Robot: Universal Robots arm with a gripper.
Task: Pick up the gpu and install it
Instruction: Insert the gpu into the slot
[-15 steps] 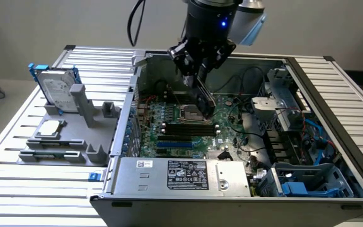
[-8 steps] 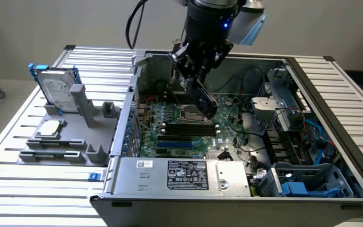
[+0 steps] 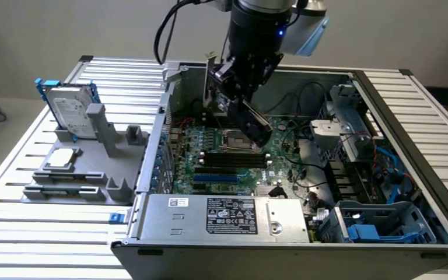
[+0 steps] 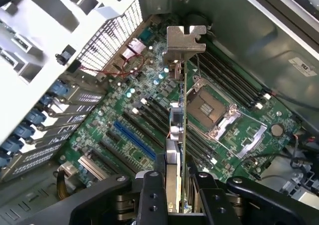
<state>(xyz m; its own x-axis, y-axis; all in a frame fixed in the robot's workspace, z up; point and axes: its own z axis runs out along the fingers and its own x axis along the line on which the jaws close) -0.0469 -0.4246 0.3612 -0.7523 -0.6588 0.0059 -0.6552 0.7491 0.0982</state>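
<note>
- The thin, flat gpu (image 4: 178, 135), a green circuit board with a black cover on one face, is clamped edge-on between the two black fingers (image 4: 151, 195).
- The card is held in the air, tilted, with its silver metal end bracket (image 4: 185, 43) at the end farthest from the fingers.
- The green motherboard (image 3: 208, 140) of the open grey metal computer case (image 3: 286, 262) lies beneath the fingers.
- A square silver processor socket (image 4: 207, 108) is seen below the held card to one side of the fingers. A long blue expansion slot (image 4: 132, 138) is seen to the other side.
- A silver power supply box (image 3: 224, 216) with a printed label is seated along the case wall nearest the exterior camera, apart from the fingers.
- A silver hard drive in a blue frame (image 3: 72, 111) is stood upright in a grey moulded holder (image 3: 76, 175) on the slatted metal counter (image 3: 21, 239). It is outside the case and well apart from the fingers, towards the exterior view's left.
</note>
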